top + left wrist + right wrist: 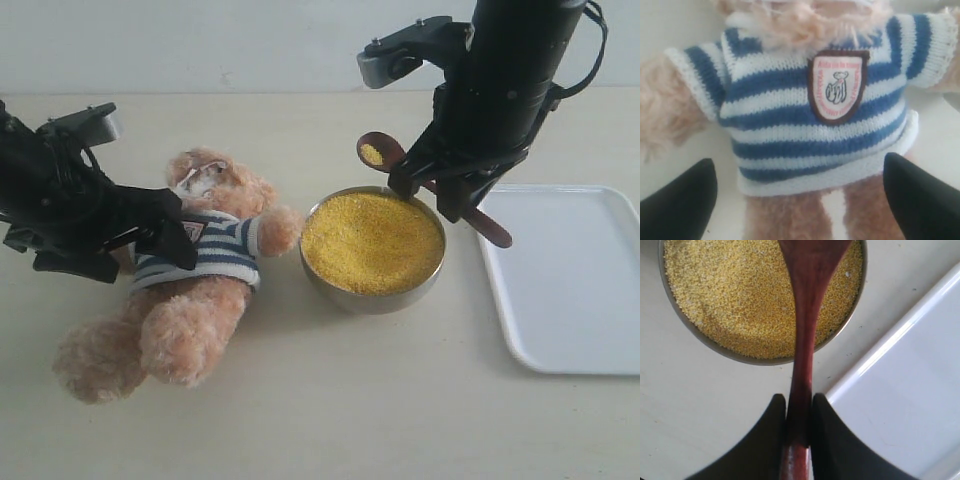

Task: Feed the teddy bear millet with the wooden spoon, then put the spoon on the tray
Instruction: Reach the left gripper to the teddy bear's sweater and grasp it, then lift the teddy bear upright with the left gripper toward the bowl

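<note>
pale table (350, 430) before a white wall (250, 40). the right pincer (432, 192) clamps the handle of the wooden spoon (378, 152), its bowl carrying a few grains above the far rim of the steel bowl (372, 300) heaped with millet (372, 242). scooping looks done; feeding and the tray (570, 290), at the view's right, are left. the teddy bear (200, 285) lies on its back left of the bowl, one paw just beside its rim; the left pincer (178, 230), spread wide at the striped shirt (225, 250), leaves the route to the face open.

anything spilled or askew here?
Only the teddy bear: it sprawls slanted, apparently on its back, with the open left gripper at its torso. No millet shows outside the bowl or the wooden spoon; the tray sits flat.
</note>
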